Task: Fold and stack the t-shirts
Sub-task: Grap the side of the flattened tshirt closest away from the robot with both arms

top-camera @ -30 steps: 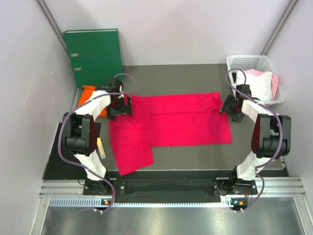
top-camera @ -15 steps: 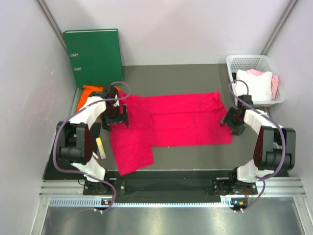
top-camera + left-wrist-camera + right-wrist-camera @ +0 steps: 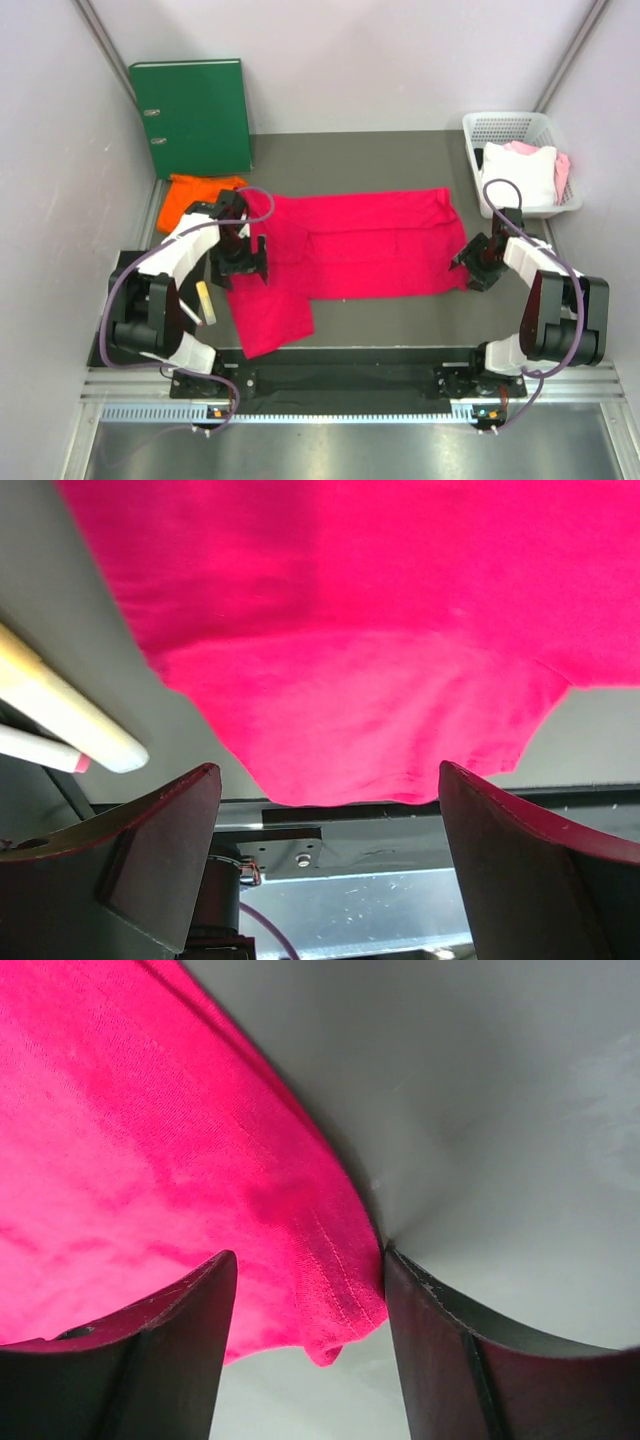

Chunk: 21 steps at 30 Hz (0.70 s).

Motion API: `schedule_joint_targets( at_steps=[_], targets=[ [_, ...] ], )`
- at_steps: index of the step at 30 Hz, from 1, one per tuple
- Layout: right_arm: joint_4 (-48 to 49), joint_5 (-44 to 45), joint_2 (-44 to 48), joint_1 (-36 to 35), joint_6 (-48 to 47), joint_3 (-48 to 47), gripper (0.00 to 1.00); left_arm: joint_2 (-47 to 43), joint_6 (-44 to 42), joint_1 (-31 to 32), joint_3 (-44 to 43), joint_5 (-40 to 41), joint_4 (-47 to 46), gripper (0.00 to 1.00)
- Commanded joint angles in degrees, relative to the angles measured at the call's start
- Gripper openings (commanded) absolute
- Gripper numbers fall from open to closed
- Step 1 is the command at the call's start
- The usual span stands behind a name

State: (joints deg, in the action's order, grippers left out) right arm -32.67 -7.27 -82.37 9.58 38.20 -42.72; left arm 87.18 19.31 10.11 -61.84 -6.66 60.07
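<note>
The crimson-pink t-shirt [image 3: 360,248] lies spread flat mid-table, with one flap [image 3: 272,318] reaching toward the near edge. The orange t-shirt [image 3: 196,190] lies crumpled at the back left. My left gripper [image 3: 240,264] is open over the pink shirt's left edge. In the left wrist view the pink cloth [image 3: 380,650] lies ahead of my wide-open left gripper [image 3: 328,780]. My right gripper [image 3: 478,266] is open at the shirt's right near corner. In the right wrist view that hemmed corner [image 3: 330,1300] lies between the open right gripper's [image 3: 308,1282] fingers.
A green ring binder [image 3: 192,112] stands at the back left. A white basket [image 3: 506,130] at the back right holds white and pink cloth. A cream stick [image 3: 205,300] lies left of the shirt and also shows in the left wrist view [image 3: 70,718].
Both grippers have moved toward the near edge along the pink shirt's sides. More of the orange shirt shows behind the left arm.
</note>
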Motion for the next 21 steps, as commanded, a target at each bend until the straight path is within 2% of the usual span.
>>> schedule_joint_targets(
  at_steps=[1,9,15,21],
  targets=[
    [-1.52,0.41,-2.54,0.70,1.80,3.26,0.60,-4.38,-1.12,4.30,-0.47,-1.69,0.48,0.95],
    [-6.17,2.08,-0.34,4.12,1.10,3.79,0.57,-2.63,-2.17,11.68,-3.63,-0.64,2.50,0.98],
    [-9.87,5.51,2.82,7.81,-1.01,3.43,0.56,-2.10,-2.61,13.88,-5.65,-0.99,4.35,0.98],
    [-8.03,3.49,2.66,9.66,-1.55,5.10,0.56,-1.66,-2.70,15.81,-7.24,-0.64,5.49,0.98]
  ],
)
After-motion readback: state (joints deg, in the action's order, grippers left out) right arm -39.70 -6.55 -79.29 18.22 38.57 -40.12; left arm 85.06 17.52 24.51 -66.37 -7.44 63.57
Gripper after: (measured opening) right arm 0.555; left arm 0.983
